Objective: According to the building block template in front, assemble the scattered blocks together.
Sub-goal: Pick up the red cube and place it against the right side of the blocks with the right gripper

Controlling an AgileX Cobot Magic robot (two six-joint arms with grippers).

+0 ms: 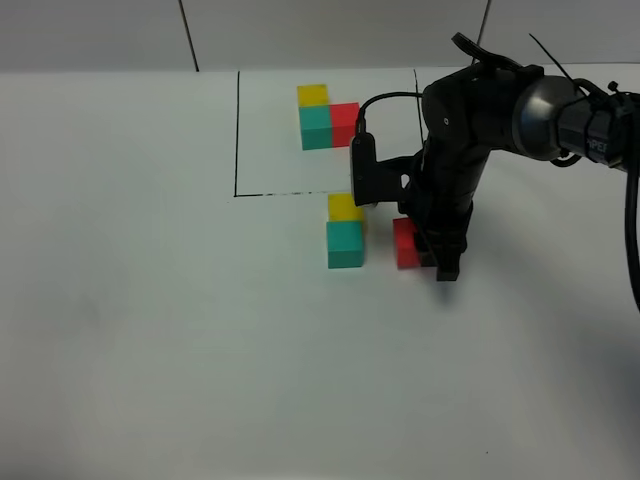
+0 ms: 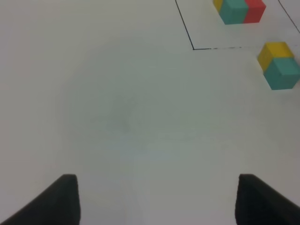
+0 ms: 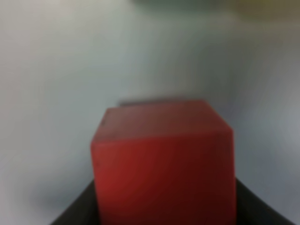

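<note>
**Closing the Gap: Red Cube Heading for Its Corner**

Gripping the red block (image 1: 405, 243) between shut-down jaws, the right gripper (image 1: 437, 250) is holding it on the table, just right of the teal block (image 1: 345, 245) but not touching. The yellow block (image 1: 345, 207) is already sitting against the teal one's far side, mirroring the framed template (image 1: 328, 115) beyond. The left gripper (image 2: 157, 199) is waiting with jaws apart and empty, clear of the work.
</note>
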